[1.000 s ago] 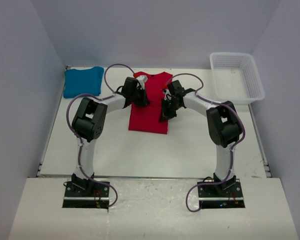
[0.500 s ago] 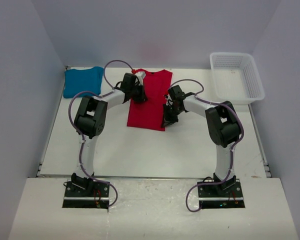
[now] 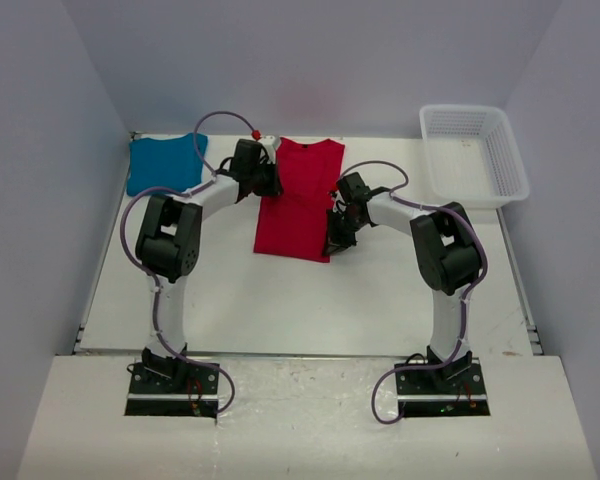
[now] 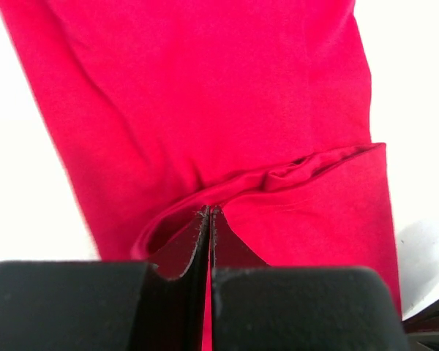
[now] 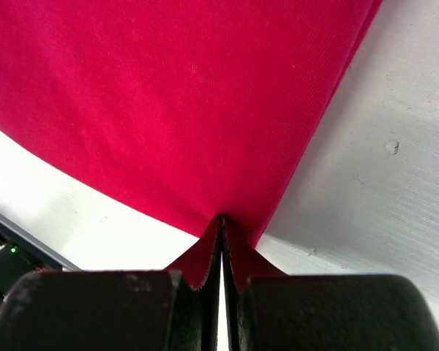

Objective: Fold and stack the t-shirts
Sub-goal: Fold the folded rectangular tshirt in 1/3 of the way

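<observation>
Two t-shirts, two end effectors, one basket.
The red t-shirt [image 3: 300, 200] lay mid-surface [image 3: 310, 300], with bare room toward the near edge. The teal-blue t-shirt [image 3: 165, 163] sat folded at the far left corner (well apart from the red one), and the white mesh basket [image 3: 510, 160] at far right. The left end effector [image 4: 208, 212] was clamped on a raised fold at the red t-shirt's left edge, and the right end effector [image 5: 222, 219] pinched its near right corner.

Held both arms bent inward, with left gripper [image 4: 208, 212] and right gripper [image 5: 221, 219] pinched tight on red t-shirt [image 3: 300, 205] edges.
</observation>
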Available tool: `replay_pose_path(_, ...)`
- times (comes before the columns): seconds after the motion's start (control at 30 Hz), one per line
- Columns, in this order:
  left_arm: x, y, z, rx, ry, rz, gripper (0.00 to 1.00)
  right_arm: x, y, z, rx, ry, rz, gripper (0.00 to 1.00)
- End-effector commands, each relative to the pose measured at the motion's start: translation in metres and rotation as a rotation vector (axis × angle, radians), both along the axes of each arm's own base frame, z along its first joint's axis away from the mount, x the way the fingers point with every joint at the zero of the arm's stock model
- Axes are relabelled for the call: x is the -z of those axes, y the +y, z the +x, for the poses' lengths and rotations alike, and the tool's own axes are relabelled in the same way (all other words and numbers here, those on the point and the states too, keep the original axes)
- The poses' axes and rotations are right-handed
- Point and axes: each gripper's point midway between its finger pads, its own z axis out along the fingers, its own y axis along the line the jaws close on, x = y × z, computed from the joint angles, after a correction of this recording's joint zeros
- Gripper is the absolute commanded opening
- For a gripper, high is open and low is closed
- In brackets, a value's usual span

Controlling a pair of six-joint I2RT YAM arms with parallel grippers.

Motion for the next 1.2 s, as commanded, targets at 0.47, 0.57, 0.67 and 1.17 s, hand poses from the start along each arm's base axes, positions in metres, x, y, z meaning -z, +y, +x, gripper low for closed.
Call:
replay_pose_path(0.47,0.025,0.039,0.015,-0.067,0.031,0.035,0.0,0.013,-0.003,-0.009,0.002,0.015,-0.043,0.0)
replay_pose_path(0.57,0.021,0.053,0.029,-0.081,0.031,0.009,0.0,0.018,-0.006,-0.012,0.017,0.024,-0.068,0.0)
replay_pose_path(0.67,0.013,0.061,0.037,-0.08,0.015,-0.017,0.0,0.021,-0.008,-0.018,0.016,0.031,-0.081,0.0)
replay_pose_path(1.17,-0.059,0.069,0.013,-0.159,-0.064,-0.059,0.0,-0.019,-0.017,0.0,-0.016,-0.144,-0.113,0.0)
